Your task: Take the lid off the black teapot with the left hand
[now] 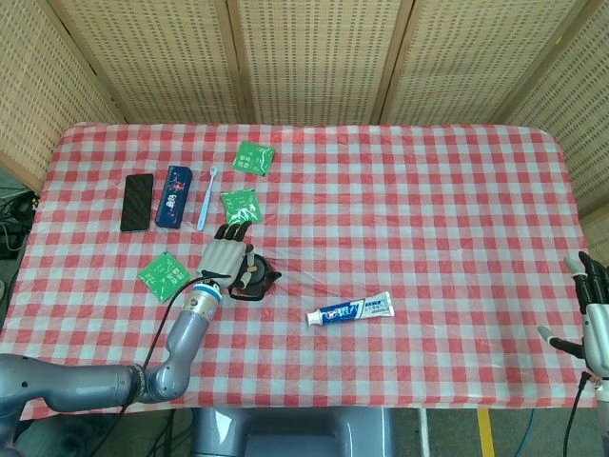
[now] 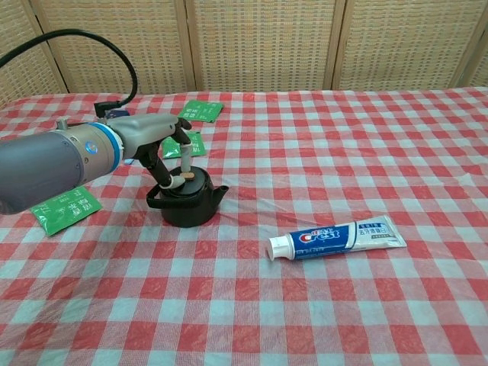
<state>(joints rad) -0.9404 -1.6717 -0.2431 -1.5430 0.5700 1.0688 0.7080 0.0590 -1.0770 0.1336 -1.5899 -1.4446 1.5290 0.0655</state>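
Observation:
The black teapot (image 2: 187, 206) stands on the checked cloth left of centre, spout pointing right; it also shows as the teapot (image 1: 259, 284) from above. Its lid (image 2: 192, 184) sits on top of the pot, with a small tan knob. My left hand (image 2: 152, 139) reaches in from the left above the pot, and its thumb and a finger pinch the lid at the knob. In the head view the left hand (image 1: 225, 255) covers the pot's left half. My right hand (image 1: 592, 319) hangs at the table's right edge, fingers apart and holding nothing.
A toothpaste tube (image 2: 335, 238) lies to the right of the pot. Green packets (image 1: 240, 204) (image 1: 253, 156) (image 1: 164, 274) lie behind and left of it. A phone (image 1: 137, 202), a blue box (image 1: 173, 196) and a toothbrush (image 1: 206, 200) lie at the far left.

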